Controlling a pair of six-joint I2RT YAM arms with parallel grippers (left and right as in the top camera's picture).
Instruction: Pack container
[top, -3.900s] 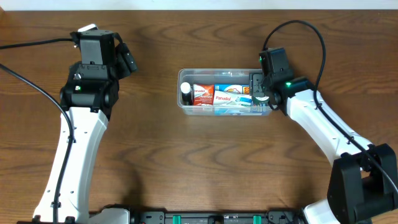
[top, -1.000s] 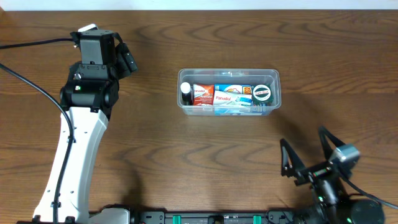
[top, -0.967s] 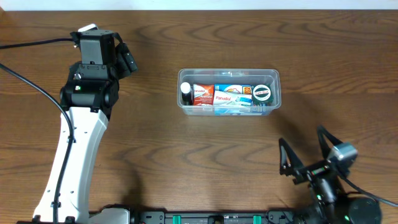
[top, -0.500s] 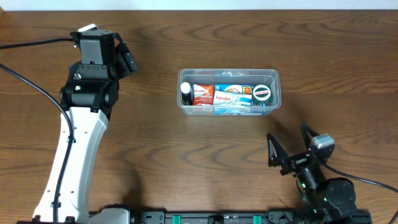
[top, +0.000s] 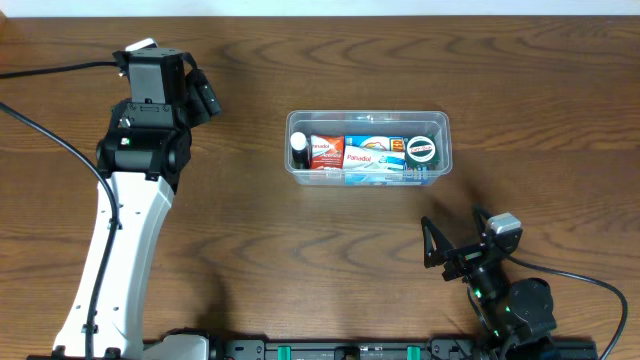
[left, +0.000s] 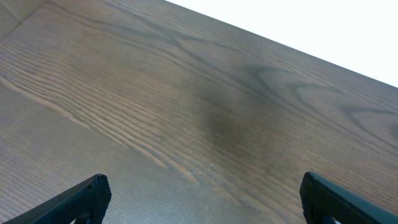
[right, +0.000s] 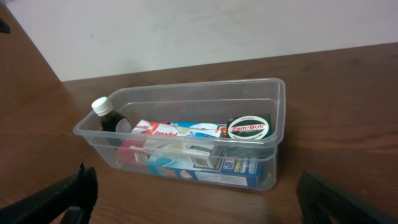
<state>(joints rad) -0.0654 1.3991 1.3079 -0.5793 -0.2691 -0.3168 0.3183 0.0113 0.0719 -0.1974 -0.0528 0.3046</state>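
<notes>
The clear plastic container (top: 368, 114) stands at the table's middle, a little to the back. Inside it lie a small dark bottle with a white cap (top: 298, 150), a red packet (top: 326, 152), a blue box (top: 372, 158) and a green box with a round white label (top: 421, 150). My right gripper (top: 455, 238) is open and empty near the front edge, well short of the container, facing it. In the right wrist view the container (right: 277, 106) fills the middle, with the bottle (right: 104, 114) and green box inside. My left gripper (top: 204, 95) is open over bare wood at the far left.
The left wrist view holds only brown wood between the open left gripper (left: 202, 199) and the table's far edge (left: 267, 37). A black cable (top: 45, 125) runs at the left and another (top: 585, 282) at the front right.
My right arm has pulled back from the container's right end to the front edge and slid left. The green box now lies uncovered in the container. The left arm has not moved.
</notes>
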